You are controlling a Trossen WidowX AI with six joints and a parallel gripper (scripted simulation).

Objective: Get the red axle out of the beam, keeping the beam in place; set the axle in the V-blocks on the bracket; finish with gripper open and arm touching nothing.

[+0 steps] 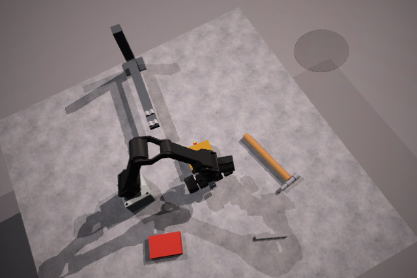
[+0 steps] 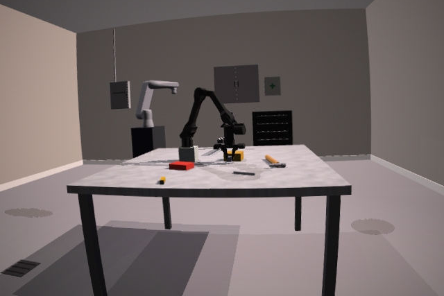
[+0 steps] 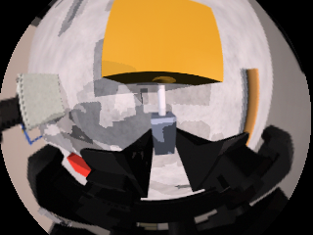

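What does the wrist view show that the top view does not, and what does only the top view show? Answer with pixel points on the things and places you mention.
Only wrist: the white pin (image 3: pixel 161 100) and the hole (image 3: pixel 164 79) in the beam's near side.

Only top: the V-blocks (image 1: pixel 153 122), the hammer head (image 1: pixel 287 183), and the red end of the axle (image 1: pixel 195 143) at the beam's far side.

Both: the orange beam (image 1: pixel 206 145) (image 3: pixel 163 41), hammer handle (image 1: pixel 267 157) (image 3: pixel 252 103), red block (image 1: pixel 165 245) (image 3: pixel 79 164) and gripper (image 1: pixel 211 185) (image 3: pixel 162 131).

Arm covering, picture edges cropping
Inward from the worktop's (image 1: pixel 219 66) (image 2: pixel 125 178) (image 3: pixel 245 39) edges, the arm (image 1: pixel 182 154) (image 2: pixel 193 114) (image 3: pixel 7 114) is hiding part of the yellow beam (image 1: pixel 202 144) (image 2: pixel 238 155) (image 3: pixel 163 39) from above; the beam is concealing most of the red axle (image 1: pixel 194 143). The top picture's lower border is cutting off the worktop's near-left corner.
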